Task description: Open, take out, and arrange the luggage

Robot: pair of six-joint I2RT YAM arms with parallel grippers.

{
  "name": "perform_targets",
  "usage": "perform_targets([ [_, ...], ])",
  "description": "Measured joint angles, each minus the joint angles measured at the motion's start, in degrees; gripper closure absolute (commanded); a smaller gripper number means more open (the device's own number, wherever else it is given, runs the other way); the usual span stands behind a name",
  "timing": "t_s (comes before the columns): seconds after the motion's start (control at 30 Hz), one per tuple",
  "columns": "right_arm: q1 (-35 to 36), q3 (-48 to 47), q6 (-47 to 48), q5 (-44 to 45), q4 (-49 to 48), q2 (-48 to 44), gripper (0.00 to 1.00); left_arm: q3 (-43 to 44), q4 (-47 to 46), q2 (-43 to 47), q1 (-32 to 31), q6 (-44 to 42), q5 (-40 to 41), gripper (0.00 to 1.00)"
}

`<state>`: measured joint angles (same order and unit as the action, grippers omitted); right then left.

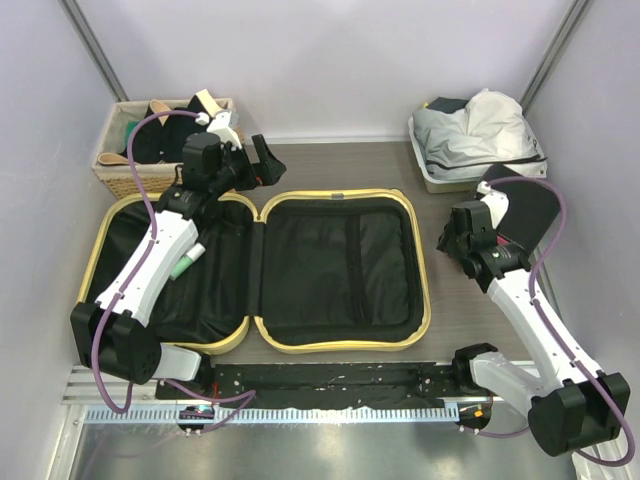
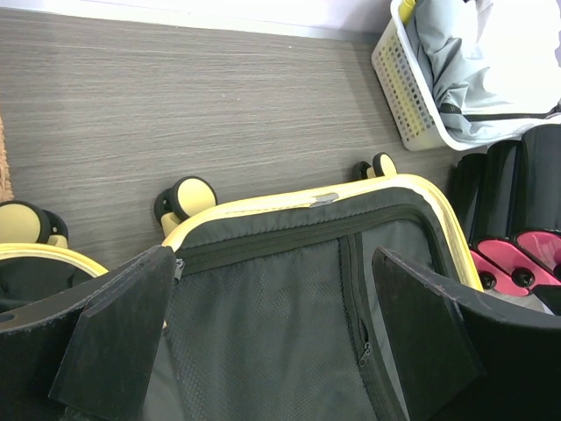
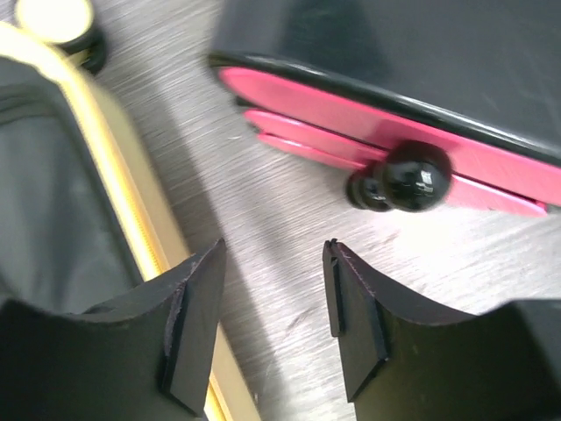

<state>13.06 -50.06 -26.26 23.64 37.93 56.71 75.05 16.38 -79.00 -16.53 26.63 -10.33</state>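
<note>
The luggage, a pale-yellow hard-shell suitcase, lies spread open and flat on the table with the black lining of both halves showing. My left gripper hovers over the far edge near the hinge, open wide and holding nothing. In the left wrist view the left gripper frames the zipped mesh lining, with the luggage wheels beyond it. My right gripper sits just right of the luggage. In the right wrist view the right gripper is open over bare table beside the yellow rim.
A wicker basket of dark clothes stands at the far left, and a white basket of pale clothes at the far right. A black box with pink parts sits close to the right gripper. A small green-white item lies in the luggage's left half.
</note>
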Motion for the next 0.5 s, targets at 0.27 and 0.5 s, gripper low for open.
perform_targets([
  [0.27,-4.92,8.85,-6.16,5.44,-5.38,-1.66,0.42,-0.22,-0.04,0.00,0.00,0.00,-0.22,0.00],
  [0.5,-7.72,16.70,-7.30,8.00,-13.35,-4.68,0.42,-0.31,-0.07,0.00,0.00,-0.04,-0.20,0.00],
])
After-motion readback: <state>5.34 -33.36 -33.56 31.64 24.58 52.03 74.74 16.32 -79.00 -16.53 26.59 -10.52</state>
